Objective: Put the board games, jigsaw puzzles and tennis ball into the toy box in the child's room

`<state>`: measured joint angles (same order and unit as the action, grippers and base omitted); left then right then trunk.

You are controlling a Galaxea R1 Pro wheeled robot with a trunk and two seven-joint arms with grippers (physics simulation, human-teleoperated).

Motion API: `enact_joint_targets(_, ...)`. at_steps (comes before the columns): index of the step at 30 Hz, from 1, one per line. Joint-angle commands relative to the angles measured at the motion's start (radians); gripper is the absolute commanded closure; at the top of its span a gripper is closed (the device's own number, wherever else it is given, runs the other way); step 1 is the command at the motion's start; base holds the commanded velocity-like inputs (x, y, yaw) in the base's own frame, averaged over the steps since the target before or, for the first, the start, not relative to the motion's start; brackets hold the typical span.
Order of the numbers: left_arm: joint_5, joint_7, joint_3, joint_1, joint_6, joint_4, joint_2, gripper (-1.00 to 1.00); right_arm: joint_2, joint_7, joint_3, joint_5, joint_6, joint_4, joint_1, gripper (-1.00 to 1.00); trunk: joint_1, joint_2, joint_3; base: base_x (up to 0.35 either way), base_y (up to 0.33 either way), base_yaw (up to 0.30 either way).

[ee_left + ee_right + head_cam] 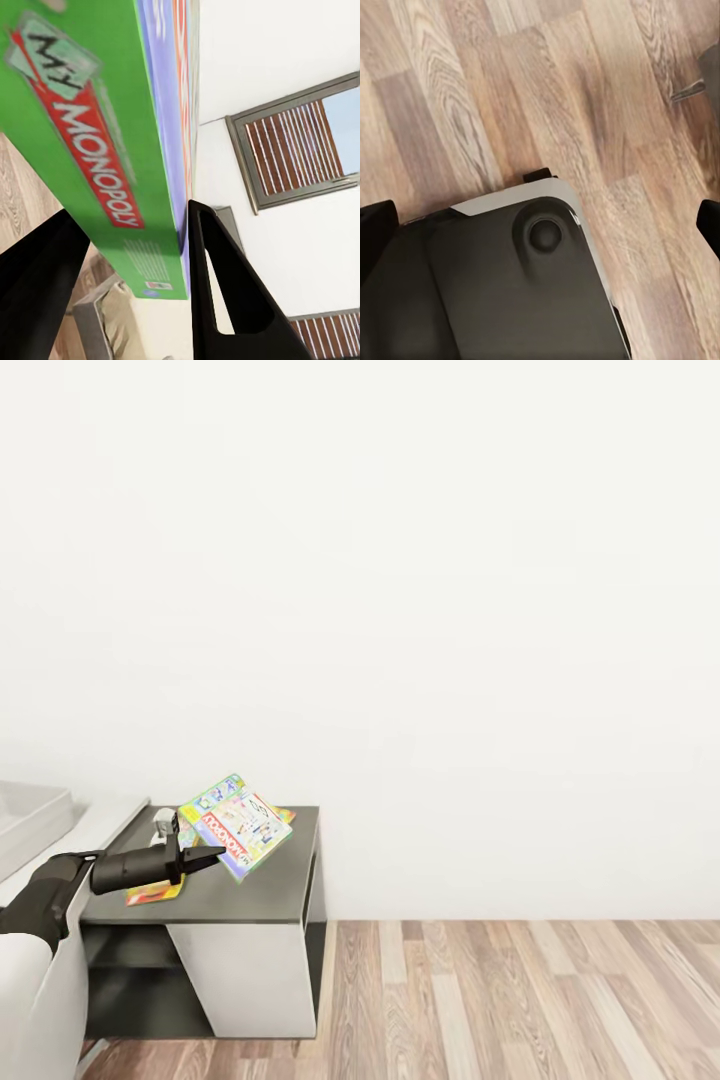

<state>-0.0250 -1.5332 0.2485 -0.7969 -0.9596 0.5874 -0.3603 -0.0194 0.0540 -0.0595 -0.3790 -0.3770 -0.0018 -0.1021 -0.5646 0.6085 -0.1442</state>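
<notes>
A Monopoly board game (238, 826), a flat box with a green side and a bright printed lid, hangs tilted over the dark grey end of the table (260, 890). My left gripper (205, 857) is shut on its near edge. In the left wrist view the green box (97, 150) sits between the two black fingers (225, 292). A flat jigsaw puzzle (153, 895) with red, yellow and green pieces lies on the table under my left arm. The light grey toy box (30, 822) stands at the far left. My right gripper (540, 217) hangs open over the floor.
An orange-edged flat thing (287, 815) peeks out behind the board game. White panels (245, 980) and a dark shelf sit under the table. A plain white wall rises behind it. Wood-plank floor (520, 1000) stretches to the right. My own base (510, 285) lies below the right gripper.
</notes>
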Motion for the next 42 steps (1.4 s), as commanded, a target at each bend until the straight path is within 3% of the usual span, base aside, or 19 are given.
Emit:
enact_joint_targets(1, -0.003, -0.005, 0.001, -0.001, -0.010, 0.000, 0.000, 1.00, -0.001, 0.004, -0.006, -0.005, -0.005, 0.000, -0.001, -1.00, 0.000, 0.001, -0.002, 0.077, 0.000, 0.000)
enact_joint_targets(16, -0.003, -0.006, 0.000, -0.001, -0.010, 0.000, -0.001, 1.00, -0.019, 0.000, -0.002, -0.013, -0.001, 0.000, -0.001, -1.00, 0.000, 0.001, -0.002, 0.223, 0.000, 0.000)
enact_joint_targets(21, -0.003, -0.007, -0.001, -0.001, -0.010, 0.000, -0.002, 1.00, -0.052, -0.001, 0.001, -0.014, 0.000, 0.000, -0.001, -1.00, 0.000, 0.001, -0.002, 0.201, 0.000, 0.000)
enact_joint_targets(24, -0.003, -0.007, -0.001, -0.001, -0.010, 0.000, -0.002, 1.00, -0.059, -0.003, 0.006, -0.018, 0.004, 0.000, -0.001, -1.00, 0.000, 0.001, -0.002, 0.172, 0.000, 0.000)
enact_joint_targets(26, -0.003, -0.007, -0.001, -0.001, -0.010, 0.000, -0.002, 1.00, -0.044, -0.005, 0.012, -0.022, 0.047, -0.003, -0.011, -1.00, 0.000, 0.001, -0.002, 0.070, 0.000, 0.000)
enact_joint_targets(28, -0.003, -0.008, -0.001, -0.001, -0.010, 0.001, -0.002, 1.00, -0.010, -0.006, 0.020, -0.038, 0.125, -0.018, -0.048, -1.00, 0.000, 0.001, -0.002, 0.009, 0.000, 0.000)
enact_joint_targets(32, -0.003, -0.008, 0.000, -0.001, -0.010, 0.000, -0.002, 1.00, 0.107, -0.008, 0.069, -0.133, 0.364, -0.116, -0.158, -1.00, 0.000, 0.001, -0.002, -0.093, 0.000, 0.000)
enact_joint_targets(34, -0.003, -0.009, 0.001, -0.001, -0.010, 0.001, -0.003, 1.00, 0.144, -0.008, 0.085, -0.167, 0.438, -0.216, -0.184, -1.00, 0.000, 0.001, -0.002, -0.040, 0.000, 0.000)
enact_joint_targets(37, -0.003, -0.018, 0.001, -0.001, -0.010, 0.002, -0.004, 1.00, 0.173, -0.009, 0.092, -0.185, 0.504, -0.403, -0.197, -1.00, 0.000, 0.001, -0.002, -0.012, 0.000, 0.000)
enact_joint_targets(40, -0.003, -0.024, 0.000, -0.001, -0.010, 0.003, -0.005, 1.00, 0.184, -0.009, 0.093, -0.188, 0.555, -0.576, -0.196, -1.00, 0.000, 0.001, -0.002, -0.003, 0.000, 0.000)
enact_joint_targets(42, -0.003, -0.025, 0.000, -0.001, -0.010, 0.003, -0.005, 1.00, 0.185, -0.010, 0.092, -0.187, 0.567, -0.621, -0.194, -1.00, 0.000, 0.001, -0.002, 0.000, 0.000, 0.000)
